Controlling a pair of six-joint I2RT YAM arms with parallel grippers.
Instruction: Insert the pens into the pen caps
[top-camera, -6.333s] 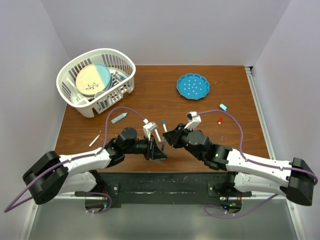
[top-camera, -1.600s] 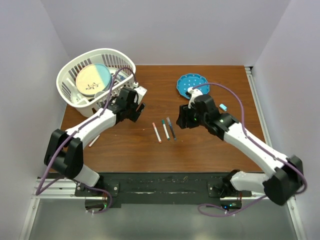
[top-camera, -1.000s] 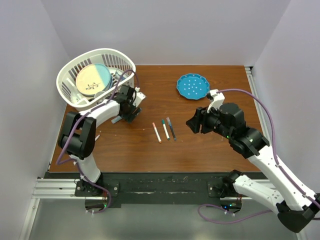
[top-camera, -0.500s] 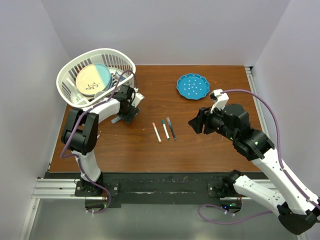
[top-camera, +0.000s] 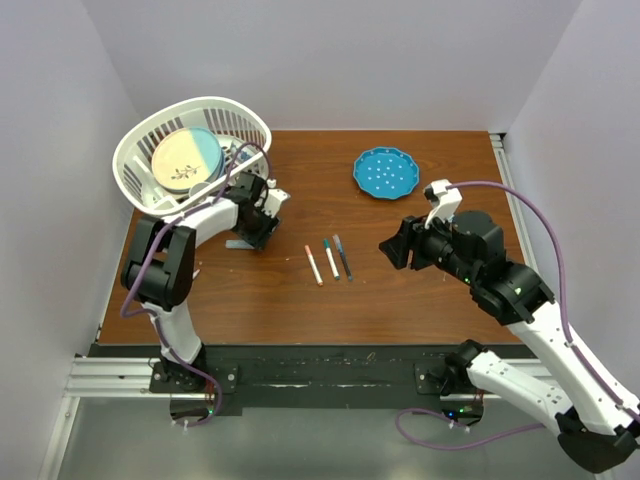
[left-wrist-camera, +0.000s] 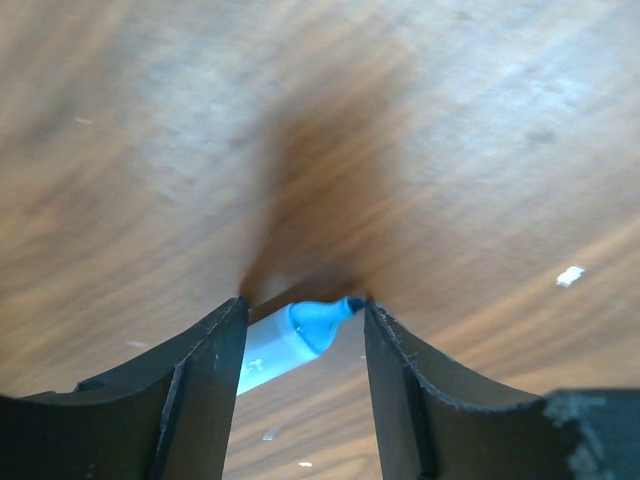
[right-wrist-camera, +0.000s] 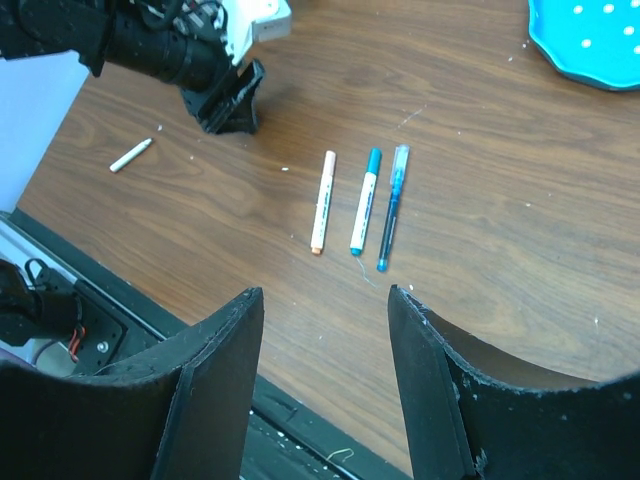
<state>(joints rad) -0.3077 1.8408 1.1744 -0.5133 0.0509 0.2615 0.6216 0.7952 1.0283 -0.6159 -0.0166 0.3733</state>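
Light blue pen (left-wrist-camera: 290, 340): lies flat on the table (top-camera: 400, 290), just beside the white basket (top-camera: 135, 150).
Left claw (left-wrist-camera: 304, 302): down over the pen with its fingers spread. The pen's blue tip sits in the gap, and no tight pinch shows.
Pen's long way: it runs across the gap, with the tip by one finger and the fat body under the other. I think the claw should turn to close on the pen's sides.
Nearer arm: the left one, right on top of the pen.
Right claw (right-wrist-camera: 325, 291): spread and holding nothing, well apart from this pen, up above three more pens (right-wrist-camera: 363, 198) lying side by side.
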